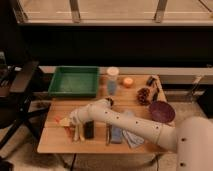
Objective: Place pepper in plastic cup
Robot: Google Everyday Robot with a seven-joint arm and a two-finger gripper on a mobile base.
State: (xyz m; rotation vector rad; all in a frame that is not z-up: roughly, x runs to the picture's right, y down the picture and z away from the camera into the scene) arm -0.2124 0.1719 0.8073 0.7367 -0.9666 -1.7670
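— Where is the claw point(68, 121), and how wide is it?

— Low over the left end of the worktop point(54, 143), close to the left edge. I cannot tell its width; the wrist hides it.

— And the pepper point(60, 120)?

— A red-orange sliver right at the claw's left tip. Whether it is gripped or only touched, I cannot tell.

— What crowds it?

— A pale banana point(77, 132) just to the claw's right and nearer the front edge, with a dark block point(89, 130) beside that.

— The plastic cup point(113, 80)?

— Well apart, behind the claw and to its right, upright near the back edge beside the green tray point(75, 82). Bare wood lies between the claw and the tray.
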